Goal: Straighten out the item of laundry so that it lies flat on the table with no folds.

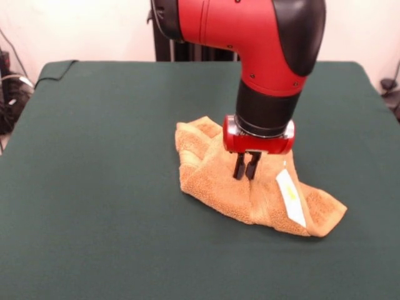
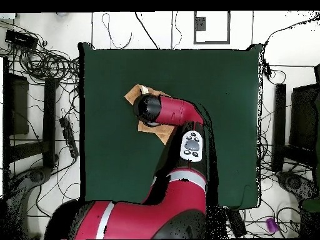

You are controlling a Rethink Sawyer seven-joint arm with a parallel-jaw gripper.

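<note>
The item of laundry, an orange-tan terry towel, lies crumpled and folded near the middle of the green table. Its white label faces up near the right corner. My gripper comes straight down onto the towel's raised middle. The two black fingers stand close together, pinching a ridge of cloth. In the overhead view the arm's wrist covers the gripper, and only the towel's corners show around it on the table.
The red arm reaches from the table's bottom edge across its middle in the overhead view. Cables and black stands lie on the floor beyond the table's sides.
</note>
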